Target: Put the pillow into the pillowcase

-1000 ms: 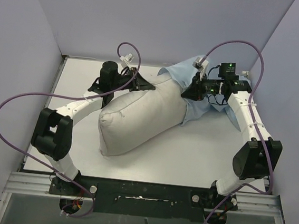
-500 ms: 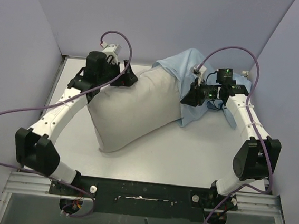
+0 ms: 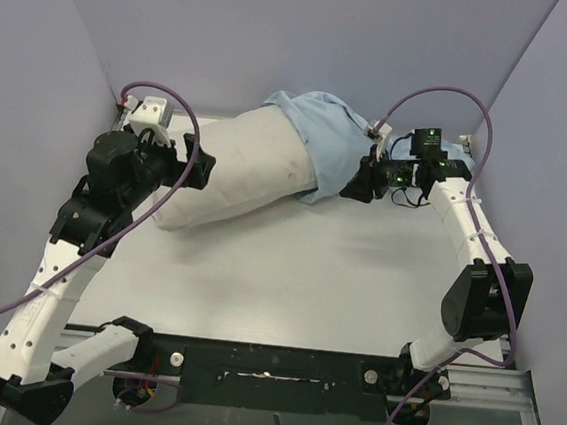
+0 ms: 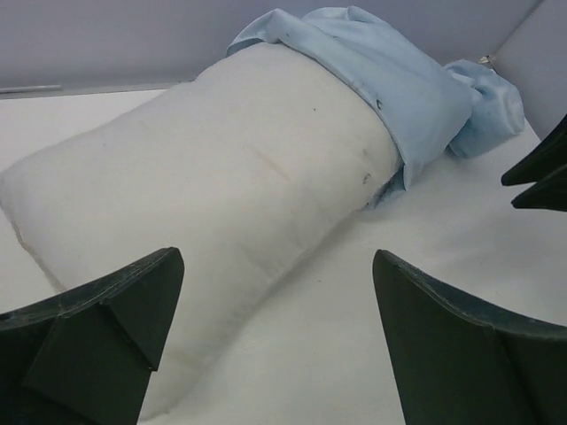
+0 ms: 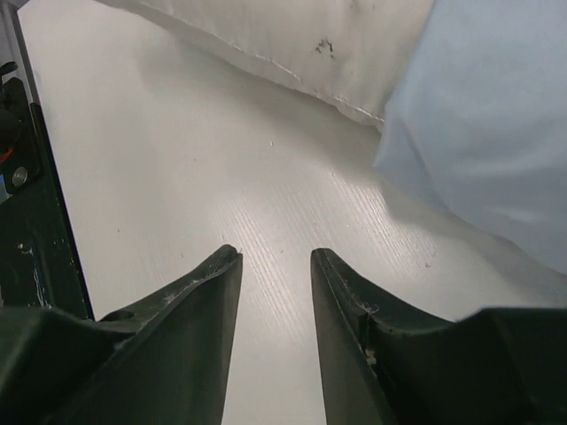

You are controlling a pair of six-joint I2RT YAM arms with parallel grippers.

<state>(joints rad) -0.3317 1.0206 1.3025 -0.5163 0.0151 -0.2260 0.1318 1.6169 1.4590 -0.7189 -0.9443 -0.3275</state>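
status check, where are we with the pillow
Left gripper open, empty, near pillow. Right gripper open, empty, beside pillowcase. One pillow end inside pillowcase, most of it bare. Nothing in the way.

Light: bright, even, diffuse, from overhead. Shadows: soft and faint, a thin band on the table (image 3: pixel 336 288) along the pillow (image 3: pixel 238 168). Overhead view: sharp throughout, slight bowing toward the edges. Left wrist view: pillow sharp, left fingers (image 4: pixel 97 336) dark and soft-edged. Right wrist view: right fingers (image 5: pixel 177 336) near-black, pillowcase (image 5: pixel 496 115) blurred and washed pale, table grain crisp.
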